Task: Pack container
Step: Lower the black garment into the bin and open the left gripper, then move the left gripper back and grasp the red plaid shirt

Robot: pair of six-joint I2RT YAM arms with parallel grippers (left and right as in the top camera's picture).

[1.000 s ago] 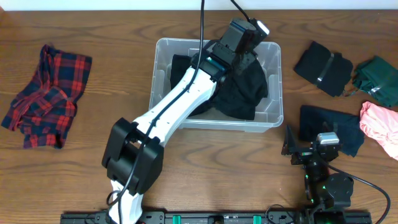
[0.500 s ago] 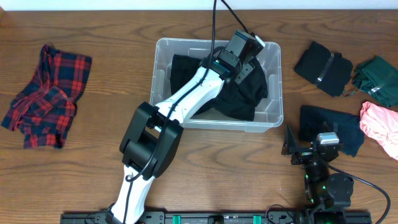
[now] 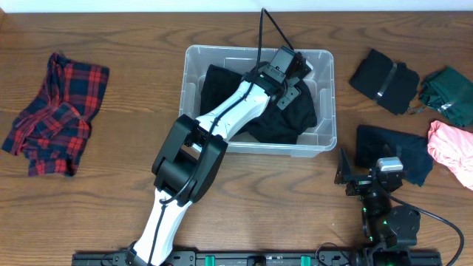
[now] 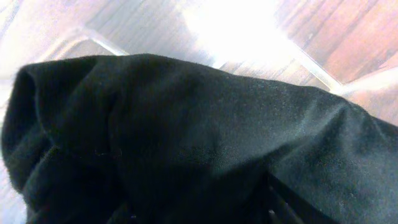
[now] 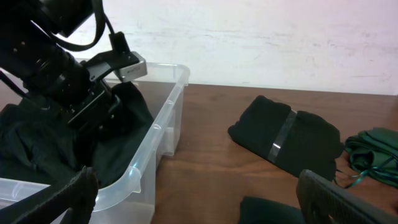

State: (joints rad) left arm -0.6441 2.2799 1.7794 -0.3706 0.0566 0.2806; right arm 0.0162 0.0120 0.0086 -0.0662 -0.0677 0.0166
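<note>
The container [image 3: 191,83], a clear plastic bin, stands at the table's middle and also shows in the right wrist view [image 5: 168,124]. A black garment [image 3: 292,122] lies bunched inside it. My left gripper [image 3: 287,83] is down in the bin's back right part, pressed onto the garment. In the left wrist view the black cloth [image 4: 186,137] fills the lower part of the frame. My right gripper [image 5: 199,205] is open and empty, over the table to the right of the bin.
A red plaid shirt [image 3: 55,111] lies at the left. To the right lie a folded black garment with a grey stripe [image 3: 384,80], a green one [image 3: 451,92], a pink one [image 3: 452,148] and a dark one [image 3: 399,151].
My left arm has come down into the bin with the black garment. The cloth lies inside almost as before. The right arm has not moved.
</note>
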